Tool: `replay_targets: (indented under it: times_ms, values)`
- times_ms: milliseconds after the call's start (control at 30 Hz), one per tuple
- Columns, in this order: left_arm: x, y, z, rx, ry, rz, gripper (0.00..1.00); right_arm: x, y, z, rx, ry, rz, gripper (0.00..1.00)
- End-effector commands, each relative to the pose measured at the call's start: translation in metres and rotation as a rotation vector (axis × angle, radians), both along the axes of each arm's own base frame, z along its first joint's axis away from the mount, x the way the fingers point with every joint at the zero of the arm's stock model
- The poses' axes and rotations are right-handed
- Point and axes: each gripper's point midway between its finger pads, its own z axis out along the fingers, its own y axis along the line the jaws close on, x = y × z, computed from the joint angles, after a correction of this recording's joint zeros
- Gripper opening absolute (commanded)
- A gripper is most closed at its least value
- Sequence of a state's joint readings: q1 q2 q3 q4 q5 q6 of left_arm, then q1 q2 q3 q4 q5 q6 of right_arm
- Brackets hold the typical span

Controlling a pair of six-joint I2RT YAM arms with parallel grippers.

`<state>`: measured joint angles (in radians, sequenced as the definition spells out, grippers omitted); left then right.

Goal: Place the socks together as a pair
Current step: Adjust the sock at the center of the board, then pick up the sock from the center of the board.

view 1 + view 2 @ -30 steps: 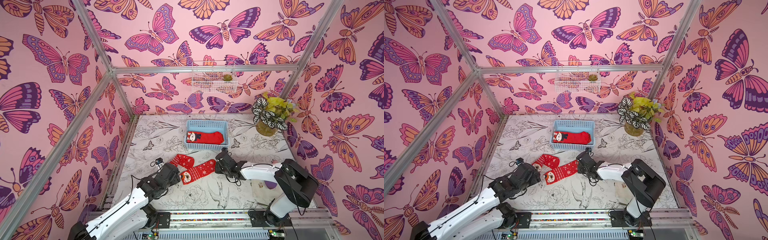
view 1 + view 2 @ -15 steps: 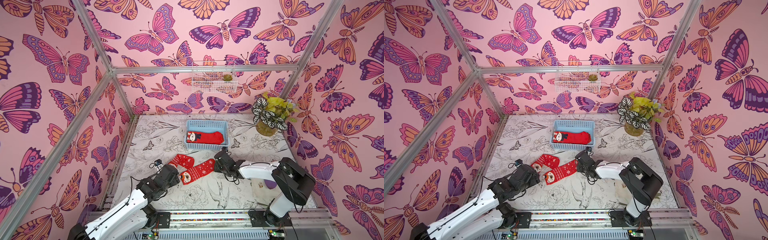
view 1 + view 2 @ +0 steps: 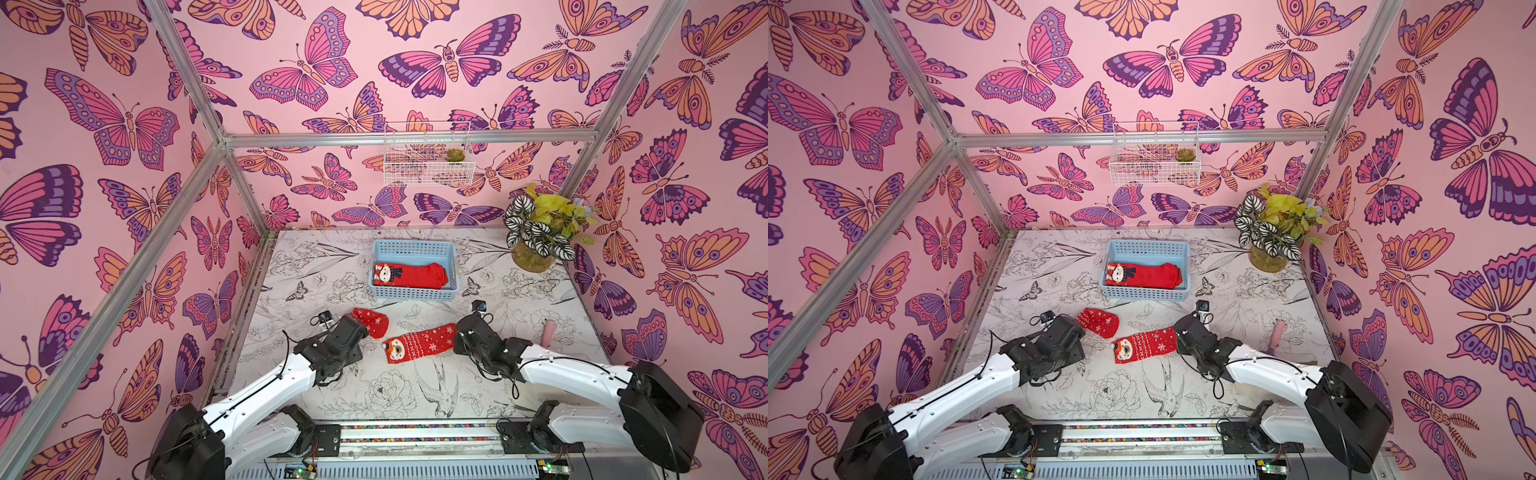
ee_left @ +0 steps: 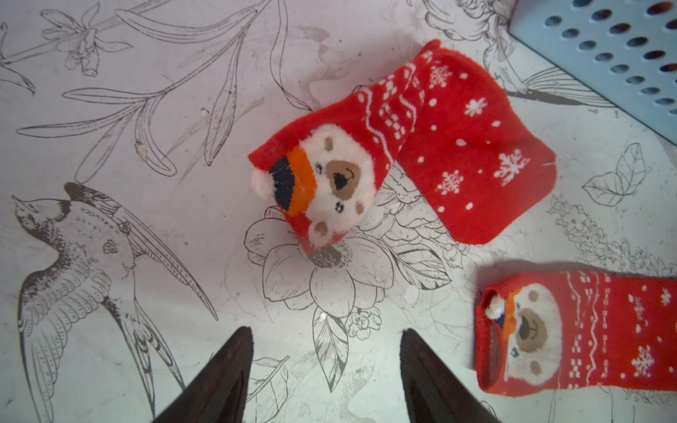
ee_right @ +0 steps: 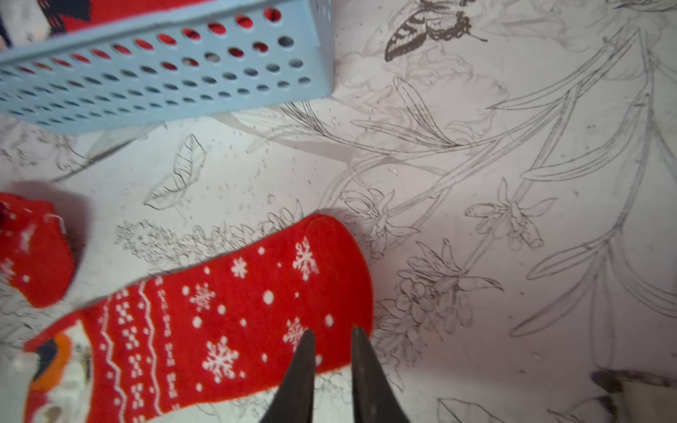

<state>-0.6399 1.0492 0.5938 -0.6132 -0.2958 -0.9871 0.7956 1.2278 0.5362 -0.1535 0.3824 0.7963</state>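
Socks (image 3: 419,345) lie on flower-sketched tabletop (image 3: 399,399) — pink butterfly walls (image 3: 104,124).

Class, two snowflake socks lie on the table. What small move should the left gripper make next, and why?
Probably lower the left gripper onto the folded sock at its bear cuff and close: the jaws stand open and empty, and the flat sock lies apart.

Fuzzy vs plastic
The socks (image 4: 472,154) are looking fuzzy, matt knit with fluffy cuffs; the basket (image 5: 183,84) is showing smooth perforated plastic; the table (image 4: 91,146) is looking matt, scuffed.
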Motion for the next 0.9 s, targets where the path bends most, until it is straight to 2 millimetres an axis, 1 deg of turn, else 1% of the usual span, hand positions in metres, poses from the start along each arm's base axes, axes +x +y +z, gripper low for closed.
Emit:
replay_targets:
  times_ms: [0,67,167,267,300,333,433,500,567,667,867]
  values:
    - [0.01,-0.006,0.004,-0.067,-0.031,0.008,0.65,-0.001,-0.01,0.023,-0.072,-0.062,0.039,0.27]
    - [0.013,-0.007,0.004,-0.088,-0.04,0.012,0.64,0.0,-0.015,0.042,-0.102,-0.115,0.068,0.29]
    - [0.017,-0.004,0.002,-0.115,-0.024,0.021,0.55,0.003,-0.021,0.069,-0.15,-0.194,0.104,0.29]
    - [0.021,-0.008,0.003,-0.155,-0.006,0.003,0.47,0.008,-0.02,0.086,-0.187,-0.281,0.154,0.28]
    - [0.023,-0.008,0.003,-0.153,-0.001,-0.002,0.46,0.01,-0.021,0.088,-0.192,-0.303,0.151,0.28]
    - [0.023,-0.007,0.002,-0.144,0.004,-0.01,0.46,0.01,-0.023,0.088,-0.185,-0.305,0.136,0.27]
    - [0.023,0.001,-0.008,-0.096,0.028,-0.026,0.46,0.005,-0.018,0.077,-0.131,-0.306,0.155,0.26]
    - [0.022,0.006,-0.015,-0.086,0.051,-0.012,0.47,0.003,-0.022,0.073,-0.111,-0.318,0.136,0.26]
    - [0.022,0.01,-0.018,-0.074,0.058,-0.007,0.47,0.0,-0.021,0.078,-0.108,-0.329,0.164,0.27]
    - [0.024,0.021,-0.021,-0.031,0.049,0.025,0.5,0.001,-0.021,0.082,-0.098,-0.365,0.169,0.27]
    - [0.031,0.013,-0.033,-0.083,0.065,0.024,0.49,-0.003,-0.012,0.084,-0.045,-0.371,0.208,0.27]
